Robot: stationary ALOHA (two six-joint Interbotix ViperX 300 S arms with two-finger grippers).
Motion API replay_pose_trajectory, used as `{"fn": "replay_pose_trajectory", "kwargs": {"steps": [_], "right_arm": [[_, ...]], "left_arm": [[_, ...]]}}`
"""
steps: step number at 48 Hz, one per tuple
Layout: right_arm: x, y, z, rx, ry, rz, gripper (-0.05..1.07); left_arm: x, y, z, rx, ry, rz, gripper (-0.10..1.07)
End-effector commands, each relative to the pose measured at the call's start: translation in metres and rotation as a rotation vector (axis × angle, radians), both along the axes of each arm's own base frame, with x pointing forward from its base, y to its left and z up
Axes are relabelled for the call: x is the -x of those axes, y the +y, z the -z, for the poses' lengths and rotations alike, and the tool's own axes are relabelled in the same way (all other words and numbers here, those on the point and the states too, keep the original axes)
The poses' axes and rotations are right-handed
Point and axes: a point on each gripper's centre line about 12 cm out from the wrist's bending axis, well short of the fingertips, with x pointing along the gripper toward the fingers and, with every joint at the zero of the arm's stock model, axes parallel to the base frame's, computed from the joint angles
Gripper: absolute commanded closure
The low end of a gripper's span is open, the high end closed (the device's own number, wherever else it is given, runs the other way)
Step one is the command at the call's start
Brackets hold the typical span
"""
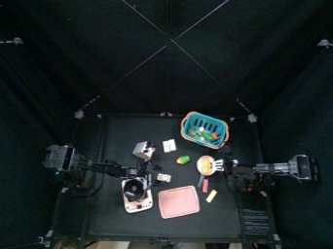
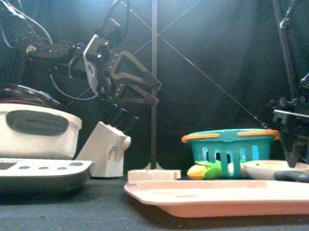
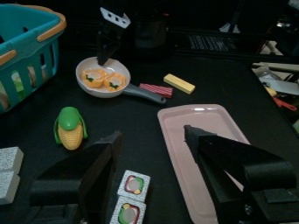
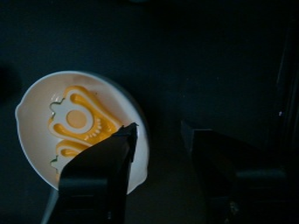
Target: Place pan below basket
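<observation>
basket [image 3: 24,48] – glossy slotted teal plastic. pan [image 3: 103,76] beside it – smooth plastic, satin sheen. pink tray [image 3: 211,149] nearer than basket – smooth matt plastic. table [image 3: 233,87] – matt black.

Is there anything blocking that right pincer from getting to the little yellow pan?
Nothing visible. The right pincer hangs open right over the pan, one jaw at its rim. The basket sits just beyond the pan; the corn lies off to the side.

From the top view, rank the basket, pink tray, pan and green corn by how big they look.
1. basket and pink tray: look about alike, unranked.
2. pan.
3. green corn, smallest.
</observation>
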Motion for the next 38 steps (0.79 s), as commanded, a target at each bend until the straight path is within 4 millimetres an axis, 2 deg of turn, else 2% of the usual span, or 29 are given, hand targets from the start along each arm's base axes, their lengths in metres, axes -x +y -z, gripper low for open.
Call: {"fn": "replay_pose_trajectory", "kwargs": {"steps": [1, 38], "right_arm": [[-0.0034, -0.0008, -0.0048, 0.009, -0.013, -0.002, 0.17], [-0.0104, -0.0009, -0.0143, 0.049, -0.043, -0.052, 0.17]], "left_arm": [[-0.0051, -0.0009, -0.0091, 0.000, -0.031, 0.002, 0.04], [-0.0046, -0.0010, -0.0125, -0.002, -0.040, 0.004, 0.04]]}}
